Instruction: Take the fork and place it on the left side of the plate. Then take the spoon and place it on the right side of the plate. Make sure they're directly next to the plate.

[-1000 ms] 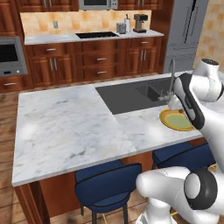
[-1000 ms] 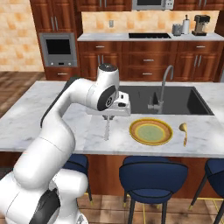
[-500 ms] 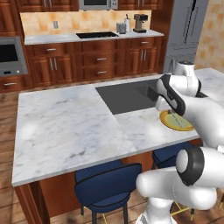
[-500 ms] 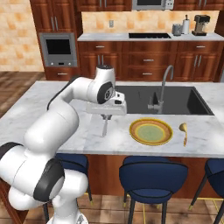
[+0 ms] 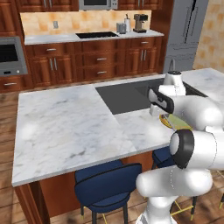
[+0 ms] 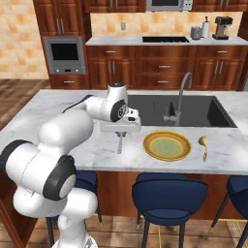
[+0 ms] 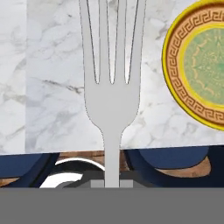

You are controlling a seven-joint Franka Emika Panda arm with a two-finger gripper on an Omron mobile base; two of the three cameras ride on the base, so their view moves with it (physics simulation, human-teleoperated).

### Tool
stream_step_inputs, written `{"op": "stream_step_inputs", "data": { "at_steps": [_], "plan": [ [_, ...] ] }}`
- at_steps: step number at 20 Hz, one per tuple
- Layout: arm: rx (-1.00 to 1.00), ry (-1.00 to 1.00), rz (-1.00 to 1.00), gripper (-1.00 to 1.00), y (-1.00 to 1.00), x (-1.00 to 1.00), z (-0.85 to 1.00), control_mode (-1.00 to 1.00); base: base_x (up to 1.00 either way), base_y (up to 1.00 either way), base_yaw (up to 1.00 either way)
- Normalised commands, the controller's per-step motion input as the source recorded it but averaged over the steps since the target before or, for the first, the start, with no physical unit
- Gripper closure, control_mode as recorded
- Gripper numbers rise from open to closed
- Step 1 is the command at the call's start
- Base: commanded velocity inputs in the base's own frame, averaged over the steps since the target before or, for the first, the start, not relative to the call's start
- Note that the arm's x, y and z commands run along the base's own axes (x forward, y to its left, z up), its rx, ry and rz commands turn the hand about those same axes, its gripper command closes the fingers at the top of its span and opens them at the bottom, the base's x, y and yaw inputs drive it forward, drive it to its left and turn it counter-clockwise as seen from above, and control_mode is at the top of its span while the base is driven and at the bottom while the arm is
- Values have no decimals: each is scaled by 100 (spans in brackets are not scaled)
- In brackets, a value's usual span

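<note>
My gripper (image 6: 120,131) is shut on the handle of the silver-grey fork (image 6: 119,143), which is held about level, tines toward the sink, over the marble counter, a short way left of the yellow-orange plate (image 6: 166,145). Whether the tines touch the counter I cannot tell. In the hand view the fork (image 7: 111,100) runs up the middle from the gripper (image 7: 112,183), and the plate (image 7: 199,65) lies to its right with a strip of marble between them. The yellow spoon (image 6: 203,144) lies on the counter just right of the plate. A sliver of the plate (image 5: 168,120) peeks out behind my arm.
The dark sink (image 6: 193,110) with its faucet (image 6: 178,99) lies behind the plate. The counter's front edge (image 6: 160,167) runs close below the fork and plate, with blue stools (image 6: 169,193) under it. Open marble (image 5: 74,122) stretches to the left.
My arm's upper links have swung round and folded closer to the base. The gripper and the fork hang in nearly the same spot left of the plate.
</note>
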Motion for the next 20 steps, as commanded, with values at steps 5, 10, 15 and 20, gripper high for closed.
{"op": "stream_step_inputs", "data": {
  "at_steps": [5, 10, 15, 20],
  "plan": [
    [-2, 0, 0, 100, -1, 44, -34, -100, 0, 0, 0],
    [0, 0, 0, 100, 0, 45, -37, -100, 0, 0, 0],
    [0, 0, 0, 100, -1, 31, -42, -100, 0, 0, 0],
    [0, 0, 0, 100, -1, 32, -42, -100, 0, 0, 0]
  ]
}}
